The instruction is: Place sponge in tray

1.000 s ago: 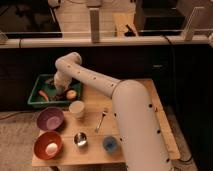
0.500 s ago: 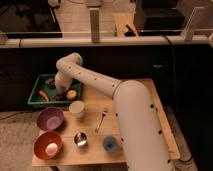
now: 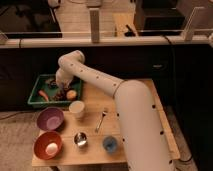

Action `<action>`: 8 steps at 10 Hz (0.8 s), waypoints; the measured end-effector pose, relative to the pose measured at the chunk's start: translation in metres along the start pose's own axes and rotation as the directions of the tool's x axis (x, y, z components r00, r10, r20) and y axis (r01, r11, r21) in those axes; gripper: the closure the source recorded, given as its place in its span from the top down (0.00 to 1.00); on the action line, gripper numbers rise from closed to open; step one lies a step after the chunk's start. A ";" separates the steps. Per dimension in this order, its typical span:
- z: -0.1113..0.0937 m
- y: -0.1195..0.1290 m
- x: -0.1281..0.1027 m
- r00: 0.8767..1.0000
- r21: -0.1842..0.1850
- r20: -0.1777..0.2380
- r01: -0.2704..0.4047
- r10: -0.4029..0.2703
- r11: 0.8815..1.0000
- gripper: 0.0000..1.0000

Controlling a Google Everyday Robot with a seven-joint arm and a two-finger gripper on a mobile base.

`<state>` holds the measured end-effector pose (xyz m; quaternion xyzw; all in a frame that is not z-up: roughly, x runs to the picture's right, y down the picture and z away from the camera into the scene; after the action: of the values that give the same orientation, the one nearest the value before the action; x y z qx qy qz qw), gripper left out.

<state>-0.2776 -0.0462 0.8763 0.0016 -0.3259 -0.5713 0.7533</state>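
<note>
The green tray (image 3: 36,102) stands at the table's back left corner. My white arm bends down over it, and my gripper (image 3: 59,90) is above the tray near its middle, seen as a white hand. I cannot make out a sponge; it may be hidden by the gripper. In the tray lie a red-orange long item (image 3: 44,95) at the left and an orange round fruit (image 3: 71,94) at the right.
A white cup (image 3: 76,108) stands just in front of the tray. A purple bowl (image 3: 50,119) and a red-orange bowl (image 3: 48,145) are at the front left. A metal cup (image 3: 80,139), a blue cup (image 3: 110,144) and a utensil (image 3: 102,120) lie mid-table.
</note>
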 end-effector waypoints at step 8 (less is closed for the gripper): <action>-0.004 0.018 0.033 0.990 -0.054 -0.117 -0.083 0.076 0.995 0.76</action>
<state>-0.2561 -0.0701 0.8964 -0.0009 -0.2648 -0.5491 0.7927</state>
